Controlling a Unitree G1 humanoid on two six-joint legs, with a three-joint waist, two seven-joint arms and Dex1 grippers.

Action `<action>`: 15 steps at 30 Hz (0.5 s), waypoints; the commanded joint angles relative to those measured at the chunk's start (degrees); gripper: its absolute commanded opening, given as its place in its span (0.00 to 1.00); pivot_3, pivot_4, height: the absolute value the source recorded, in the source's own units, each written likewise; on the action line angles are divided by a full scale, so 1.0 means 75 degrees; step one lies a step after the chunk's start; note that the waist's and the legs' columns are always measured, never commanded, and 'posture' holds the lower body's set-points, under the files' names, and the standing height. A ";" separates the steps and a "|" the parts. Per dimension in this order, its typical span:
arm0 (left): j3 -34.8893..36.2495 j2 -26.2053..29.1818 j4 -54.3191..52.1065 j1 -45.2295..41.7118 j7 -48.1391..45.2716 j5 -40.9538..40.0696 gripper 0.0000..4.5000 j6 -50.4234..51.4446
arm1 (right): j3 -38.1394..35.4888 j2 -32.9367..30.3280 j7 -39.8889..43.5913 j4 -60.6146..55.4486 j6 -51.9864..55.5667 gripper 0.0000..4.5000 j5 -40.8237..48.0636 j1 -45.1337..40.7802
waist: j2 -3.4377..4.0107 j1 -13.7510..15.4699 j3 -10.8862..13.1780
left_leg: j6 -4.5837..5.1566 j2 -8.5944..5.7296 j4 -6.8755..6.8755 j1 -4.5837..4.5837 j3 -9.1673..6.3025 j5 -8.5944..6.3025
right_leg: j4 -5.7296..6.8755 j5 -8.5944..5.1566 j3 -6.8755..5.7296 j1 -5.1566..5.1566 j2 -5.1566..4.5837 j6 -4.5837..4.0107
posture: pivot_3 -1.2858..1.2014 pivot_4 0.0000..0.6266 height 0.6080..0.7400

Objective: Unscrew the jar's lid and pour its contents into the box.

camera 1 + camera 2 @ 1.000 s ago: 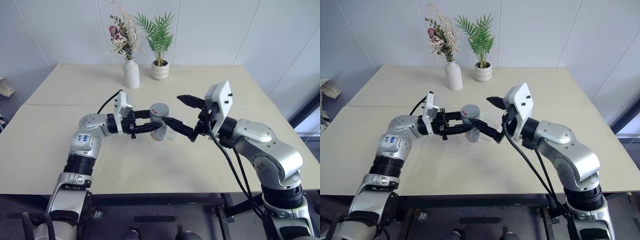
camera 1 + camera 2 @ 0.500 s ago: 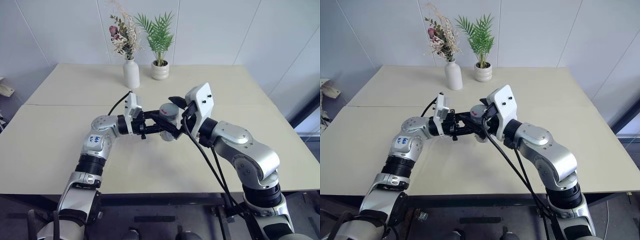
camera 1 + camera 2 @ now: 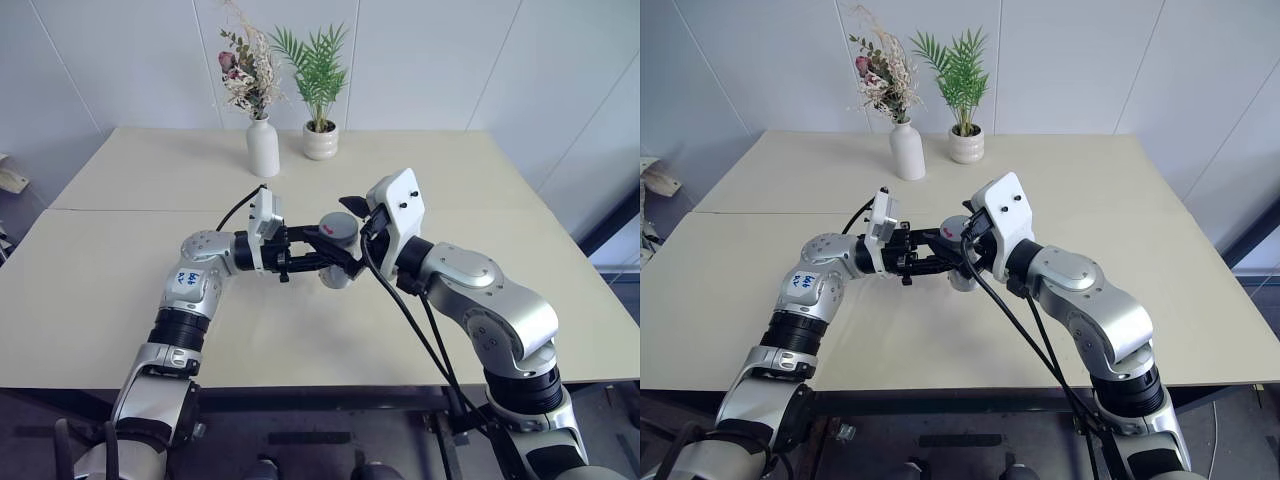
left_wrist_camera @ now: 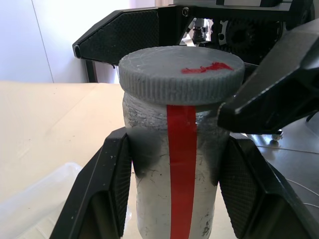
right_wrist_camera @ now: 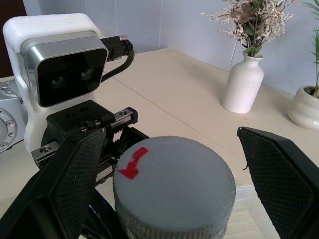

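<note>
The silvery-grey jar (image 4: pixel 182 174) with its red stripe hangs upright above the table, and my left gripper (image 4: pixel 175 142) is shut on its body from the left. The grey ridged lid (image 5: pixel 174 184), marked with a red arrow, sits on the jar. My right gripper (image 5: pixel 168 137) comes in from the right and is open, with one black finger on each side of the lid and a gap showing at both. A corner of the clear plastic box (image 4: pixel 40 191) shows on the table just below and beside the jar.
A white vase (image 3: pixel 262 147) of dried flowers and a white plant pot (image 3: pixel 320 141) with a green palm stand at the table's far side. The beige table (image 3: pixel 110 290) stretches wide to the left and right of both arms.
My right gripper has swung left and now brackets the lid with open fingers. The left gripper has shifted slightly right with the jar. Little has moved in the last half second.
</note>
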 commanded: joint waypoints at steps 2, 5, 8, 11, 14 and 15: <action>0.0031 0.0064 -0.0280 -0.0187 -0.0050 -0.0035 0.47 -0.0042 | -0.0117 0.0033 -0.0018 -0.0286 -0.0039 0.87 -0.0030 -0.0162 | 0.0000 -0.0001 0.0000 | 0.0000 0.0000 -0.0001 0.0000 0.0000 0.0000 | -0.0001 0.0000 0.0000 0.0000 0.0000 0.0000 | 0.52 0.24 1.00; 0.0036 0.0070 -0.0281 -0.0186 -0.0060 -0.0040 0.47 -0.0037 | -0.0144 0.0044 0.0036 -0.0337 -0.0074 0.64 0.0035 -0.0136 | 0.0000 -0.0001 0.0000 | 0.0000 0.0000 -0.0001 0.0000 0.0000 0.0000 | -0.0002 0.0000 0.0000 0.0000 0.0000 0.0000 | 0.52 0.24 1.00; 0.0040 0.0081 -0.0270 -0.0190 -0.0073 -0.0046 0.47 -0.0026 | -0.0151 0.0027 0.0114 -0.0396 -0.0092 0.57 0.0091 -0.0100 | 0.0000 0.0000 0.0000 | 0.0000 0.0000 -0.0001 0.0000 0.0000 0.0000 | -0.0002 0.0000 0.0000 0.0000 0.0000 0.0000 | 0.52 0.24 1.00; 0.0065 0.0104 -0.0230 -0.0209 -0.0118 -0.0078 0.47 0.0005 | -0.0201 -0.0004 0.0281 -0.0466 -0.0124 0.57 0.0230 -0.0002 | 0.0000 0.0000 0.0000 | 0.0000 0.0000 -0.0001 -0.0001 0.0000 0.0000 | -0.0002 0.0000 0.0000 0.0000 0.0000 0.0000 | 0.52 0.24 1.00; 0.0112 0.0137 -0.0191 -0.0224 -0.0227 -0.0169 0.47 0.0096 | -0.0231 -0.0063 0.0557 -0.0509 -0.0247 0.57 0.0370 0.0099 | 0.0000 0.0000 0.0000 | 0.0000 0.0000 -0.0002 -0.0001 0.0000 0.0000 | -0.0003 0.0000 0.0000 0.0000 0.0000 0.0000 | 0.52 0.24 1.00; 0.0139 0.0145 -0.0197 -0.0229 -0.0272 -0.0222 0.47 0.0161 | -0.0234 -0.0097 0.0698 -0.0522 -0.0297 0.57 0.0433 0.0123 | 0.0000 0.0001 0.0000 | 0.0000 0.0000 -0.0002 -0.0001 0.0000 0.0000 | -0.0003 0.0000 0.0000 0.0000 0.0000 0.0000 | 0.52 0.24 1.00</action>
